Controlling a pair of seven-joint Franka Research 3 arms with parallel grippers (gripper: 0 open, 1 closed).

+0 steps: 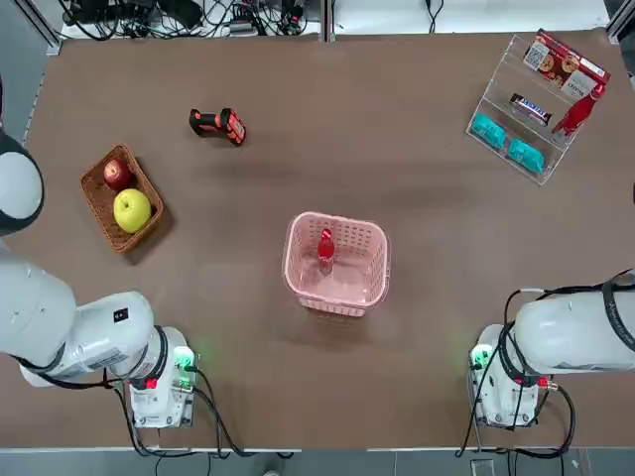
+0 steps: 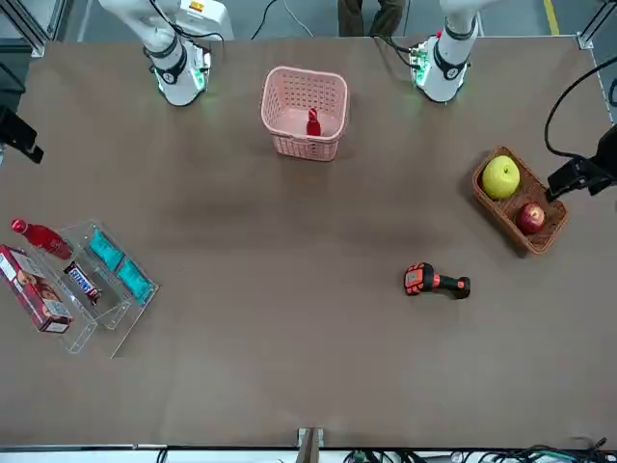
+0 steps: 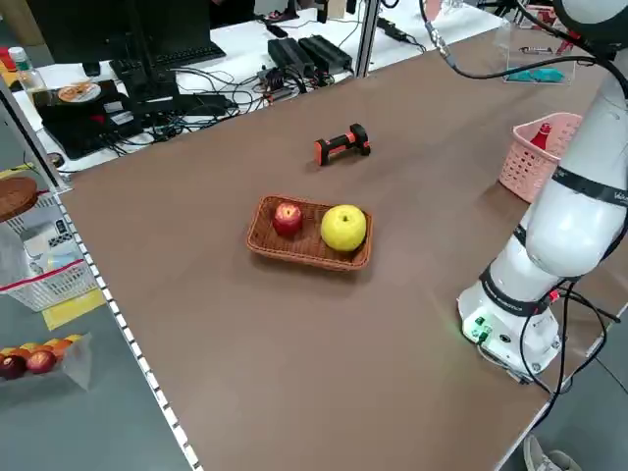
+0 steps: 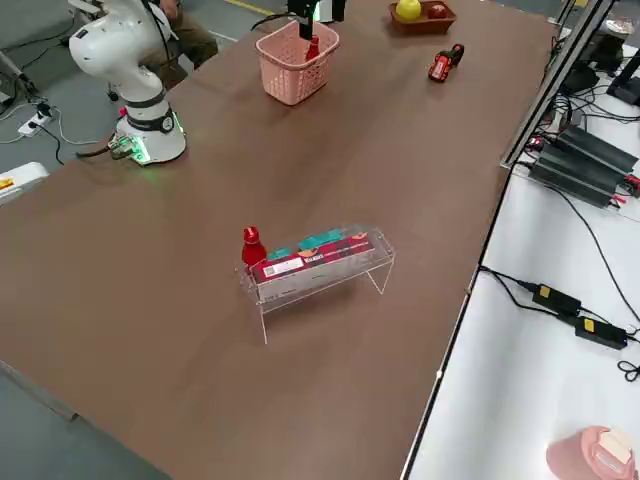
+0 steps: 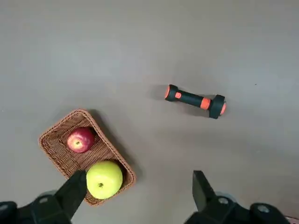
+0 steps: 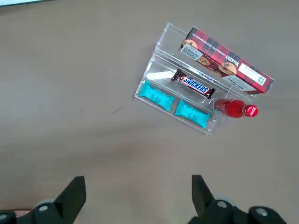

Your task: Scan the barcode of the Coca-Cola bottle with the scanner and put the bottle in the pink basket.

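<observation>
Now the bottle is standing upright inside the basket; scanner is lying toward 11 o'clock. Left gripper and right gripper are hanging spread, empty.

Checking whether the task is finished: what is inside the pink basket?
One Coca-Cola bottle stands upright inside the pink basket, near its middle. The floor around it looks bare; the lattice walls hide the bottle's base in the side views.
</observation>
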